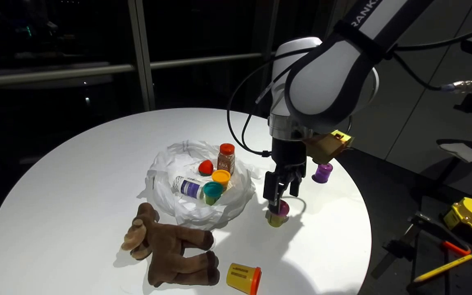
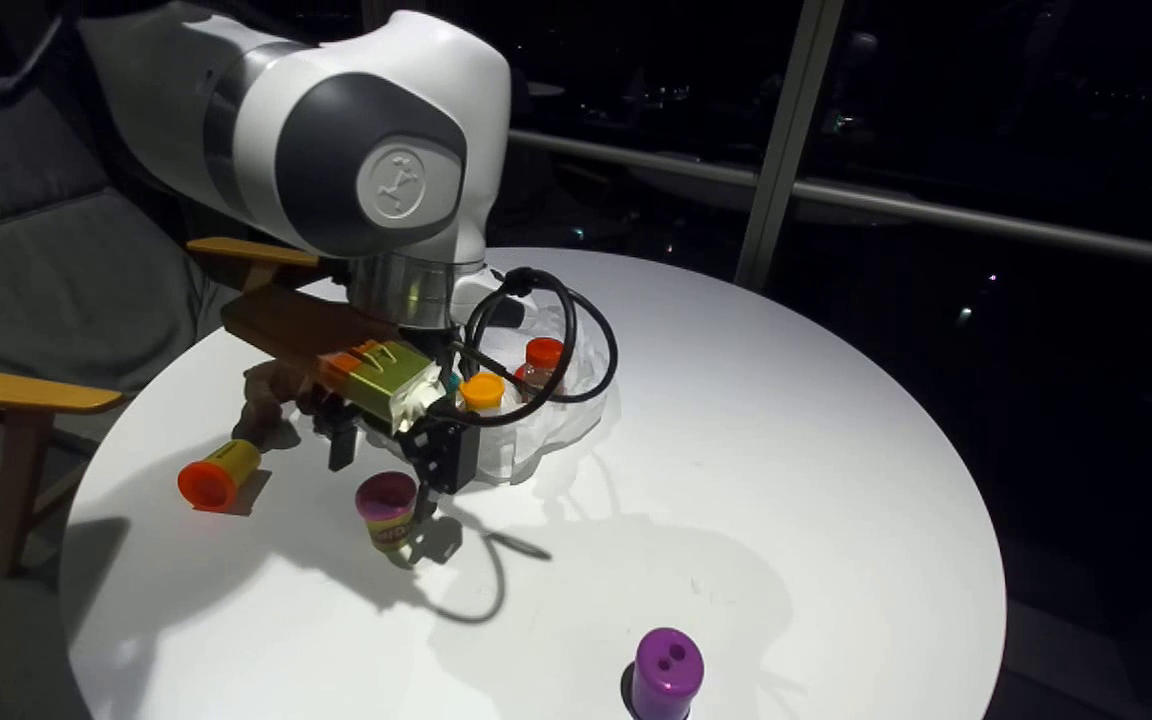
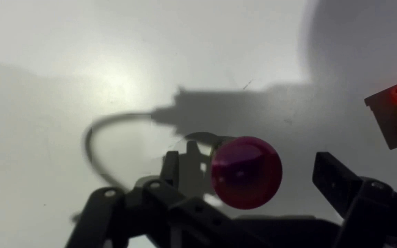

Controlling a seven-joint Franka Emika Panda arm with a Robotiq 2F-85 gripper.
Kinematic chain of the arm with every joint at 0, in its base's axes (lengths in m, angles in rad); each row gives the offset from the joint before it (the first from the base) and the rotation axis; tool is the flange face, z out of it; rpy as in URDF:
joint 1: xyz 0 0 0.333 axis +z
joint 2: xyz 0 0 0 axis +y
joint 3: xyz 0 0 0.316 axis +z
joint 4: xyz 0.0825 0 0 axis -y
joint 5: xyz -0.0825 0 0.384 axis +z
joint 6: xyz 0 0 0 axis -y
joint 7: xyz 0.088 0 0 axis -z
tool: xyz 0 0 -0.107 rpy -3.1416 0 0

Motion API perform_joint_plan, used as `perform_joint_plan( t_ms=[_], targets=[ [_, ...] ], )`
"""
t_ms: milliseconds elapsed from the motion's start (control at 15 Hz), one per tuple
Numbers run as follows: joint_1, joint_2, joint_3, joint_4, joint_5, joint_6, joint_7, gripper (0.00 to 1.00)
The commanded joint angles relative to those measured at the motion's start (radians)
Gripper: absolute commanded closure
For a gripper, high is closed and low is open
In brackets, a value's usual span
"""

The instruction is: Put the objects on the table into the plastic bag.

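The gripper (image 3: pixel 245 167) stands with its fingers wide about the pot with the purple-red lid (image 3: pixel 250 182) — in the wrist view one fingertip is at the lid's nine o'clock, the other at three, a gap on either side, so nothing is held. That even straddle looks meant for a squeeze across the round of the pot, which stands upright on the white table (image 1: pixel 80 196).

Taking the plastic bag (image 1: pixel 203 215) as the dial's centre in an exterior view, the pot sits at four o'clock, the purple tub (image 1: pixel 323 173) farther out at three, the yellow cup (image 1: pixel 240 277) at five and the brown plush toy (image 1: pixel 164 256) near seven, its legs towards three. The bag lies with its mouth spread and rim bunched around its contents, probably so that things can be let down from above: among them a red-capped jar (image 1: pixel 226 160) standing, a white-and-purple bottle (image 1: pixel 191 187) lying and a green-lidded pot (image 1: pixel 212 193).

The yellow cup rests on its side, orange lid towards three, and may roll if nudged. I judge the step in hand to be grasping the purple-red-lidded pot; the next move calls for an even squeeze, then a lift clear of the bag's loose rim — towards ten o'clock.
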Motion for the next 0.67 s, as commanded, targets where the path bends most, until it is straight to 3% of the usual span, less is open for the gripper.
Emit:
perform_joint_plan(
  t_ms=[0,200,533,600],
  targets=[
    [0.007,0.028,0.012,0.014,0.016,-0.016,-0.022,0.00],
    [0.032,0.063,0.007,0.021,0.010,0.018,0.010,0.00],
    [0.076,0.105,-0.016,0.025,0.003,0.182,0.096,0.00],
    [0.091,0.106,-0.028,0.021,-0.007,0.206,0.115,0.05]
  ],
)
